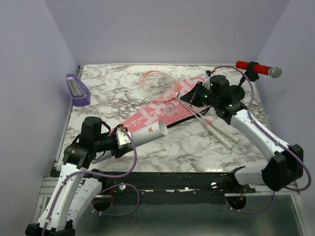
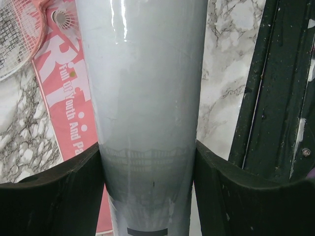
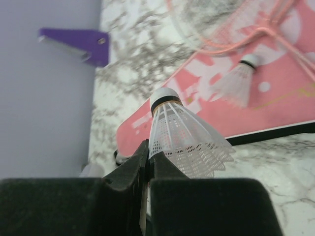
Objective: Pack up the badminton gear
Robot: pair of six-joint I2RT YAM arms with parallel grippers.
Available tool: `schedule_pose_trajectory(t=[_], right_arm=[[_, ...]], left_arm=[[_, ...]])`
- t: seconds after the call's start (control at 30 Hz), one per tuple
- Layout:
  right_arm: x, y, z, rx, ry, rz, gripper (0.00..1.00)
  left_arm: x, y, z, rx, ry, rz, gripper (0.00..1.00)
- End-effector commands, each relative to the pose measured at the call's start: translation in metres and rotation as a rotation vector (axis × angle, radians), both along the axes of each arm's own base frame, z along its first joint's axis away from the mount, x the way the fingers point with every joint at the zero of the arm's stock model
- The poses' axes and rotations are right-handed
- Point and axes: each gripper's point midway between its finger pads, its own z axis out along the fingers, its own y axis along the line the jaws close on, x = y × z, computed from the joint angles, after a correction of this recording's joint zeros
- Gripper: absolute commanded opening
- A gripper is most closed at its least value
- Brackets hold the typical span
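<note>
My left gripper is shut on the white tube. The tube is held well above the table's front left, its open end pointing at the pink bag. Above the bag's far end, my right gripper is shut on the skirt edge of a white shuttlecock. A second shuttlecock lies on the bag. The pink-framed racket rests across the bag, and its pale handles reach to the right.
A small purple tray leans at the left wall. A red microphone on a black stand sits at the back right corner. The dark front rail runs just beside the tube.
</note>
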Motion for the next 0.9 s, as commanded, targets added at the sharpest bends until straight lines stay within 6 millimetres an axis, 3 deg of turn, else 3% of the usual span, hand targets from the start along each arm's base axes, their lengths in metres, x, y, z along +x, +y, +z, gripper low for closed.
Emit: schedule_pose_trajectory(t=[0.0, 0.17, 0.33, 0.57, 0.87], right_arm=[[-0.082, 0.014, 0.058, 0.072, -0.128, 0.361, 0.10], [-0.150, 0.010, 0.099, 0.148, -0.191, 0.560, 0.13], [-0.187, 0.007, 0.119, 0.187, -0.246, 0.681, 0.13], [-0.201, 0.007, 0.109, 0.156, -0.219, 0.763, 0.13], [-0.204, 0.018, 0.113, 0.132, -0.220, 0.805, 0.13]], left_arm=[[-0.007, -0.005, 0.005, -0.011, -0.056, -0.086, 0.41], [0.003, -0.013, 0.010, -0.061, -0.107, -0.096, 0.37], [0.006, -0.020, 0.030, -0.116, -0.194, -0.123, 0.37], [0.017, -0.021, 0.036, -0.090, -0.165, -0.124, 0.40], [0.033, -0.020, 0.033, -0.052, -0.170, -0.090, 0.40]])
